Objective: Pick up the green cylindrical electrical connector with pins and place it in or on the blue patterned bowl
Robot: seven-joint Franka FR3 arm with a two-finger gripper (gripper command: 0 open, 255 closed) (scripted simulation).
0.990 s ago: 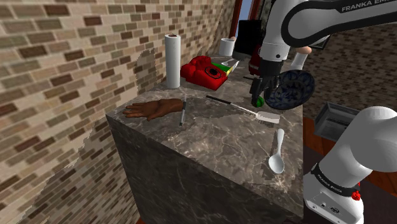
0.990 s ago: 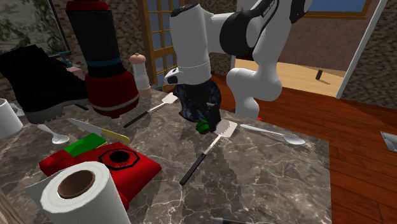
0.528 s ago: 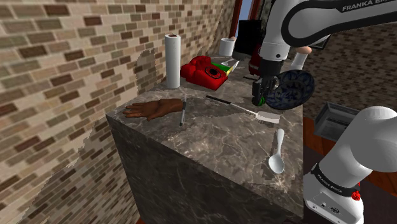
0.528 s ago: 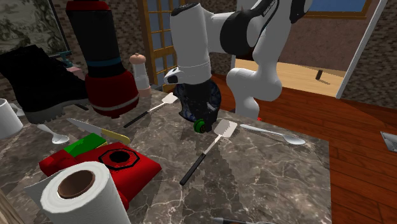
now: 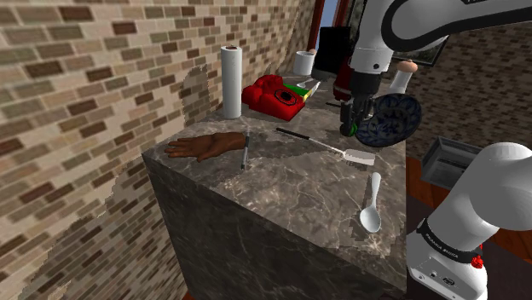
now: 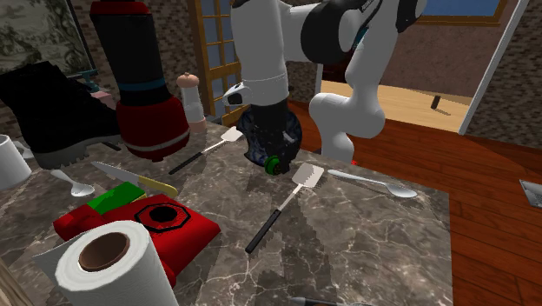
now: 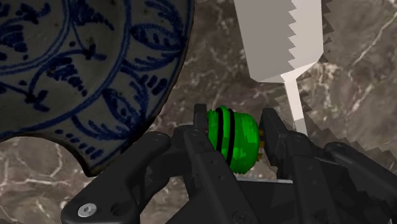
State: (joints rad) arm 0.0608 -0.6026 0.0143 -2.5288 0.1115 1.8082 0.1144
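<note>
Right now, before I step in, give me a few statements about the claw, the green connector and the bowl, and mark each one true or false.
1. The claw is shut on the green connector. True.
2. The connector lies inside the blue patterned bowl. False: it is held between the claw's fingers, beside the bowl's rim.
3. A spatula lies on the marble counter near the bowl. True.
4. The paper towel roll lies on its side. False: it stands upright.

Connector [image 7: 234, 140] btwn bowl [image 7: 83, 70] & spatula [image 7: 280, 38].
</note>
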